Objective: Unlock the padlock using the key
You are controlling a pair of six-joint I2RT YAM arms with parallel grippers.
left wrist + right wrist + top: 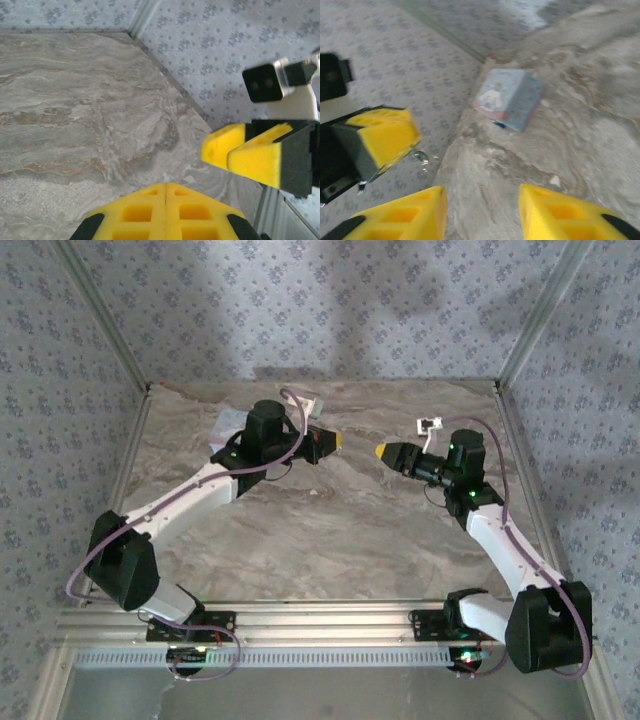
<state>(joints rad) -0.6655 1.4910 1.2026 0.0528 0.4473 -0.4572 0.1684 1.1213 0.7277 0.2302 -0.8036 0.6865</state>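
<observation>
Nearest: the left arm (190,495) and right arm (500,540), bases bolted at the front edge, both reaching inward until their tips face each other, near but apart.

Table (330,530): marbled grey-brown top.

Tin (507,97): pale blue with a cartoon print. It sits far left on the table, behind the left arm.

Right gripper (481,192): yellow fingers spread wide.

Left gripper (165,187): yellow fingers pressed together, apparently pinching the key (422,157).

Padlock (498,124): small blue speck against the tin's near lower edge. It is blurred and the shackle is not discernible.

Key: tiny silvery ring hanging just below the left fingertips, above the table and well apart from the padlock.
</observation>
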